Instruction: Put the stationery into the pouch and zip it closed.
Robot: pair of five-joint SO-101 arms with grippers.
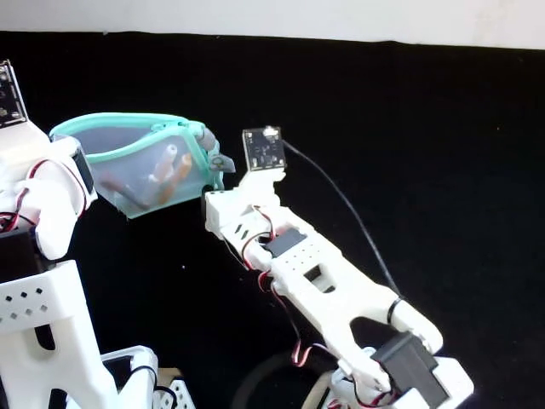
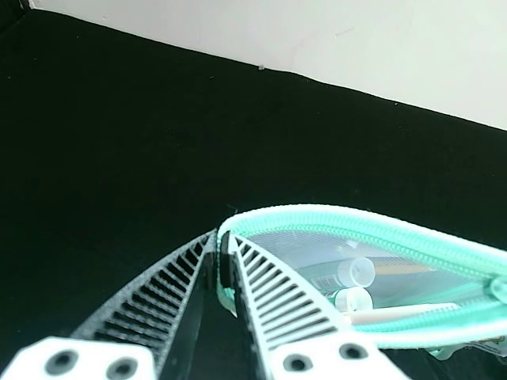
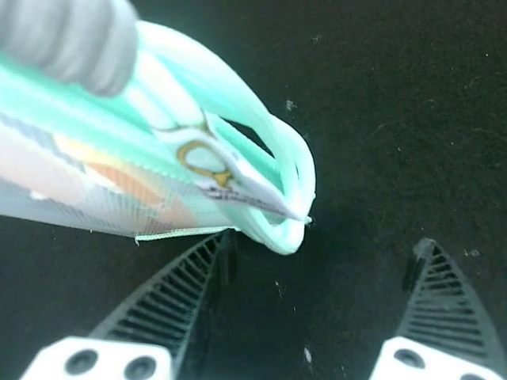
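Observation:
A mint-edged clear mesh pouch (image 1: 145, 166) hangs above the black table, its mouth gaping. Several pens and sticks (image 1: 170, 175) lie inside it; their capped ends (image 2: 352, 285) show through the mesh. My left gripper (image 2: 222, 265) is shut on the pouch's zipper edge (image 2: 317, 218) at one end. At the other end, the metal zipper pull (image 3: 238, 186) and loop of mint trim (image 3: 289, 190) hang just beyond my right gripper (image 3: 317, 253), which is open, with one finger (image 3: 174, 289) under the pouch. In the high view the right gripper (image 1: 220, 192) sits below the pull (image 1: 220, 162).
The black cloth (image 1: 409, 128) covers the table, with a white wall strip (image 1: 341, 21) behind it. A black cable (image 1: 341, 204) trails from the right wrist camera across the cloth. Arm bases and wiring crowd the near edge (image 1: 298, 375).

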